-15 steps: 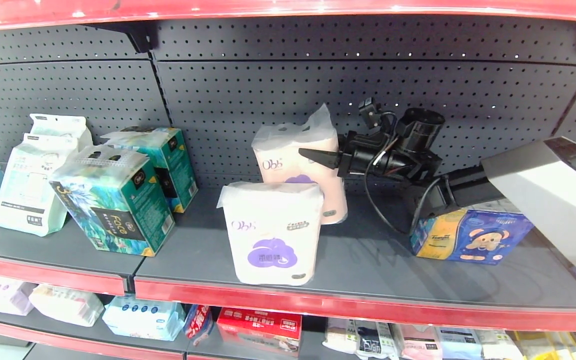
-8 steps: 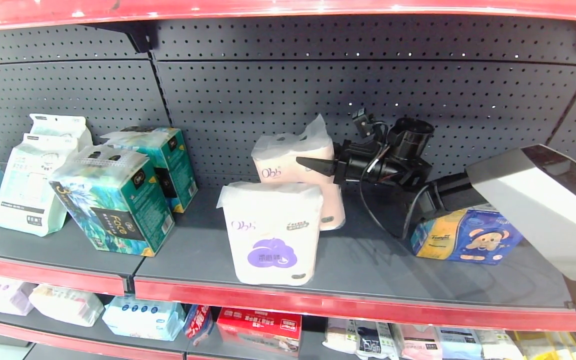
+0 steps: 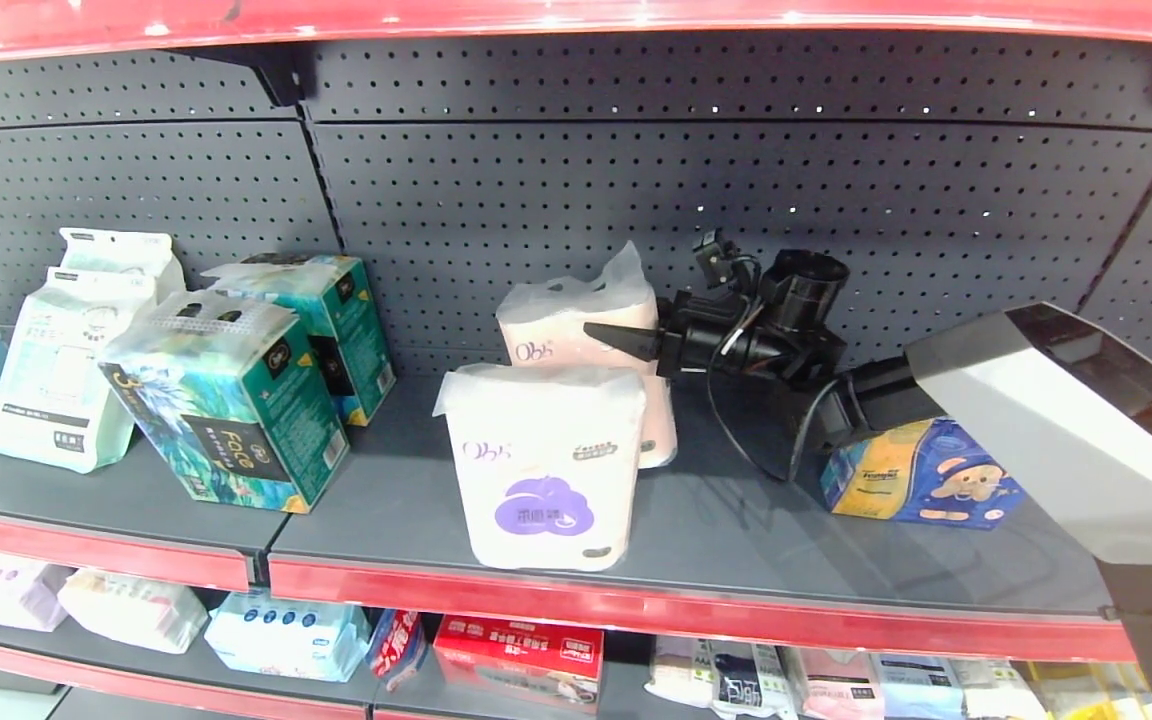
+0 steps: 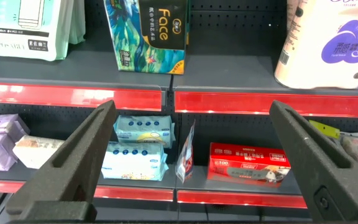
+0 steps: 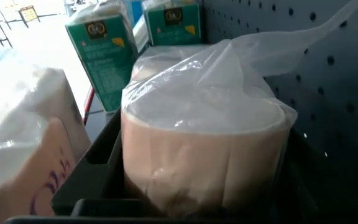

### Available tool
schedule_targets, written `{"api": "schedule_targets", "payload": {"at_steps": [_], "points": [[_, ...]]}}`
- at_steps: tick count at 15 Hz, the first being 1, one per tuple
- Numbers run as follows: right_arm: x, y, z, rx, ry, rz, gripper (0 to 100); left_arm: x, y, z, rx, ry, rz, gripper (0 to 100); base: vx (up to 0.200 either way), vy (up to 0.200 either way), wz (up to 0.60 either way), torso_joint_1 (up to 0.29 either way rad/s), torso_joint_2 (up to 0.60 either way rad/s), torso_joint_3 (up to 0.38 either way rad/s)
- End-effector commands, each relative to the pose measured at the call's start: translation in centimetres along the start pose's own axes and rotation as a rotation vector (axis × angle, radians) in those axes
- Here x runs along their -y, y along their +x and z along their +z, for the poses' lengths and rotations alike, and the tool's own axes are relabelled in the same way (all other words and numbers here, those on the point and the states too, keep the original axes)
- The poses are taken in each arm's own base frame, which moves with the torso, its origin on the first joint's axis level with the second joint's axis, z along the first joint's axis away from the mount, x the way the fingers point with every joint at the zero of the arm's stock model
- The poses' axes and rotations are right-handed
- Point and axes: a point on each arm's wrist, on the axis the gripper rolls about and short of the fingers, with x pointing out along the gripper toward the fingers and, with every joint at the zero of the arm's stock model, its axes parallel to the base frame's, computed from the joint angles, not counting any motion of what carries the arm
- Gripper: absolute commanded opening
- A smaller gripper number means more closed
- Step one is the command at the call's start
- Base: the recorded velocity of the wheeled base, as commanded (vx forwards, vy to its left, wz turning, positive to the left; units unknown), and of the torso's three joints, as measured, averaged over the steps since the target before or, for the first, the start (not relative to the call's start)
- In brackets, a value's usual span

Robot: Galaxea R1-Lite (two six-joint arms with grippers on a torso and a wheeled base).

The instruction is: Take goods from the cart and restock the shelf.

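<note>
The shelf (image 3: 736, 520) carries a green box (image 3: 236, 400) at 9 o'clock and a blue pack (image 3: 921, 480) at 3 o'clock. At centre front is a white roll pack (image 3: 541, 470). Just behind it, at 1 o'clock, the pink roll pack (image 3: 561, 330) stands upright, long axis vertical, its loose plastic top pointing to 12 o'clock. The right tool (image 3: 624, 338) clamps it from 3 o'clock, fingers spread to the pack's width. The left tool (image 4: 188, 155) gapes wide and holds nothing.

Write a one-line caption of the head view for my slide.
Right end effector holds a pink toilet-roll pack behind a white toilet-roll pack on the gray shelf.
</note>
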Motion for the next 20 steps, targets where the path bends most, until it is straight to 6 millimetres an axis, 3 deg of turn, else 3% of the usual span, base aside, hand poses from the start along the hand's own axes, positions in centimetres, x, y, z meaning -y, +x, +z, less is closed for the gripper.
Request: {"api": "schedule_targets", "payload": {"at_steps": [1, 5, 20], "points": [[0.7, -1.2, -1.4, -0.034, 0.018, -0.025, 0, 0.0, 0.0, 0.0, -0.001, 0.000, 0.000, 100, 0.000, 0.000, 0.00, 0.000, 0.00, 0.000], [1.4, -2.5, -0.8, -0.037, -0.017, 0.006, 0, 0.0, 0.0, 0.0, -0.001, 0.000, 0.000, 100, 0.000, 0.000, 0.00, 0.000, 0.00, 0.000], [1.1, -2.8, -1.9, -0.059, -0.120, 0.052, 0, 0.0, 0.0, 0.0, -0.001, 0.000, 0.000, 100, 0.000, 0.000, 0.00, 0.000, 0.00, 0.000]]}}
